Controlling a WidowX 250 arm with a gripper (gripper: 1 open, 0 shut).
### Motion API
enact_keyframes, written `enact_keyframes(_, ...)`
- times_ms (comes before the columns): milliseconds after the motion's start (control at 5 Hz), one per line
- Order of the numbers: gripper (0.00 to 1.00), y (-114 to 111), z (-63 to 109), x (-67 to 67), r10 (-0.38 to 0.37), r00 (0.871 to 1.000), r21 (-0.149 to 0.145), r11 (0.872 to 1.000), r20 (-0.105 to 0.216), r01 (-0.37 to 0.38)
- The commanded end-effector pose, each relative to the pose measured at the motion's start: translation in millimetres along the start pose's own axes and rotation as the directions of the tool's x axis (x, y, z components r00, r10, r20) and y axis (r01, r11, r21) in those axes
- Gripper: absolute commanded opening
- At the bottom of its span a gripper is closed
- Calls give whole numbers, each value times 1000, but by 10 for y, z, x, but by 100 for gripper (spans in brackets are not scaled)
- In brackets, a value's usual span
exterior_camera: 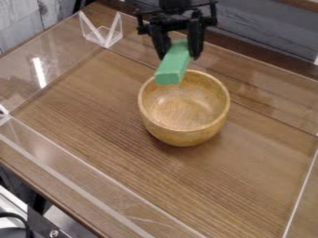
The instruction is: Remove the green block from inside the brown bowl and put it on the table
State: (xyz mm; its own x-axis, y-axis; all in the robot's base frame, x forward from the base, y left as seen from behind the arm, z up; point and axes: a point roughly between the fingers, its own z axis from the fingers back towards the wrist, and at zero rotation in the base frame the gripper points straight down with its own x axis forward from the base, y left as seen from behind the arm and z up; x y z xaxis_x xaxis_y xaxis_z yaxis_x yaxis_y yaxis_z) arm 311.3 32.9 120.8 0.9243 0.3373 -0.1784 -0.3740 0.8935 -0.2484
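Clear plastic panels (50, 65) are edging the wood-grain tabletop (87, 130), and a folded clear piece (99, 28) is sitting at the far left corner. The black hand (174, 42) is gripping the green block (174, 65), which is hanging tilted above the far-left rim of the brown wooden bowl (184, 110), clear of it.

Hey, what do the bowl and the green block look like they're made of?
The brown bowl looks like turned wood: tan, faint grain, thick smooth walls with a soft sheen. The green block is uniformly bright green with no grain showing, so painted wood, plastic or foam; the picture can't settle which.
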Motion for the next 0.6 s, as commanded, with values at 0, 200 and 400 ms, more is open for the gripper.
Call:
enact_keyframes(0, 0, 82, 396, 15, -33, 993, 3, 999, 115, 33)
enact_keyframes(200, 0, 266, 554, 56, -48, 991, 17, 999, 128, 46)
enact_keyframes(400, 0, 379, 601, 82, -58, 988, 24, 998, 144, 55)
